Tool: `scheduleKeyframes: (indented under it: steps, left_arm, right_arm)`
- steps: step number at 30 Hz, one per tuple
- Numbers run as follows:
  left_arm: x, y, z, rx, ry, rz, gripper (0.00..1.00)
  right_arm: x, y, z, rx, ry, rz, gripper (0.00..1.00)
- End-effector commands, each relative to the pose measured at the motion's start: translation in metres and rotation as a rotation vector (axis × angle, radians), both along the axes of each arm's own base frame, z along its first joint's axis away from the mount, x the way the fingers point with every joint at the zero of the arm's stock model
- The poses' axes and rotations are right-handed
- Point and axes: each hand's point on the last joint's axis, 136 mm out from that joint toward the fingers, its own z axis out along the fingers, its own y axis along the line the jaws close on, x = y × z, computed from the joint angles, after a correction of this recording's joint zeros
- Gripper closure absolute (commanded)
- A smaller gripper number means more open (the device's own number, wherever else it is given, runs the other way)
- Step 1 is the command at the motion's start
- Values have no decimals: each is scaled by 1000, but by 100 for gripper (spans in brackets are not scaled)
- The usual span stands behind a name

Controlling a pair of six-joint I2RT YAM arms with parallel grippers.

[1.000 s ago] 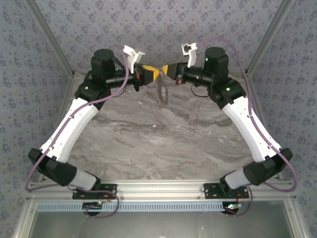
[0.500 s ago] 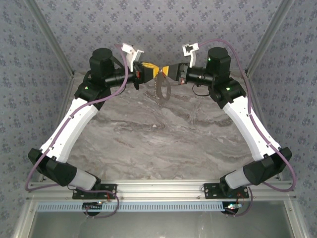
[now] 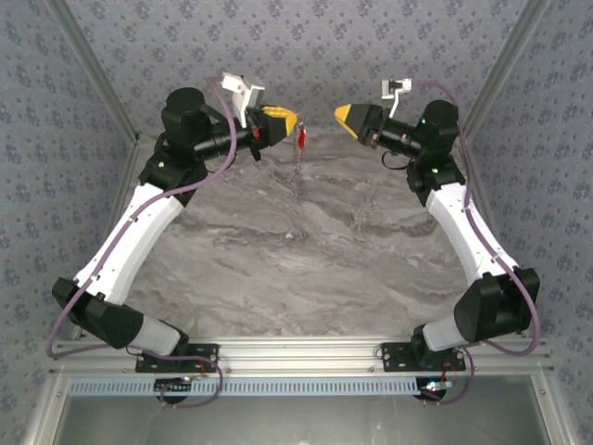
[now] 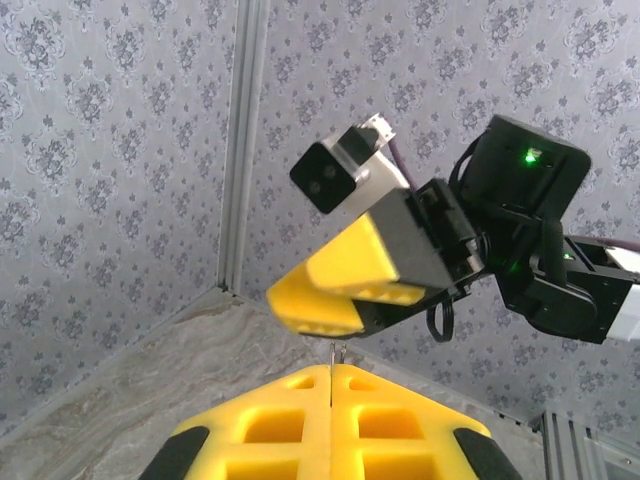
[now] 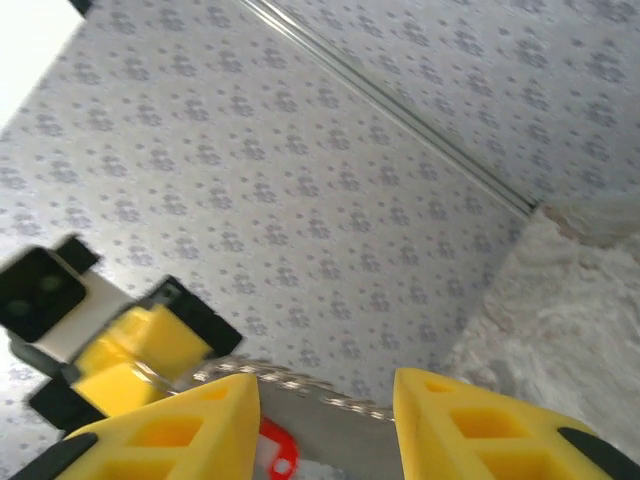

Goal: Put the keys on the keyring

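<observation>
Over grey marble tabletop (image 3: 296, 260), toward far edge: thin grey metal keyring (image 3: 297, 159) dangles with tiny red key (image 3: 301, 139) at top. Left fingers (image 3: 283, 120) pressed together, clamping ring. Right fingers (image 3: 347, 117) just parted and drew back, well apart from ring. Likely key threaded; right arm's part not finished.

Lab robot cell, not a home. Grey marble-print tabletop (image 3: 306, 269) was boxed in by panels (image 3: 306, 46) of grey floral print, with aluminium posts (image 3: 91, 67) at the corners. A slotted aluminium rail (image 3: 296, 350) ran along the near edge with arm bases (image 3: 178, 356) bolted on. Purple cables (image 3: 434, 86) hung loose.
</observation>
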Motion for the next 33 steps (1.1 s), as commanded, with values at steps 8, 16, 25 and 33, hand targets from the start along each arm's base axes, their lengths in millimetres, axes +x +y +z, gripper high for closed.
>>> scheduleKeyframes:
  steps: [8,16,25,33]
  left_arm:
    - [-17,7,38,-86,-88,-7,100]
    - [-18,6,41,-96,-88,-12,100]
    - [-17,7,41,-95,-88,-11,100]
    - [-15,7,38,-93,-86,0,100]
  right_arm:
    - [-33,37,63,73,-187,134,48]
    - [-40,59,47,48,-163,184,49]
    - [-41,68,37,37,-144,201,62]
    - [-45,69,31,24,-125,213,94]
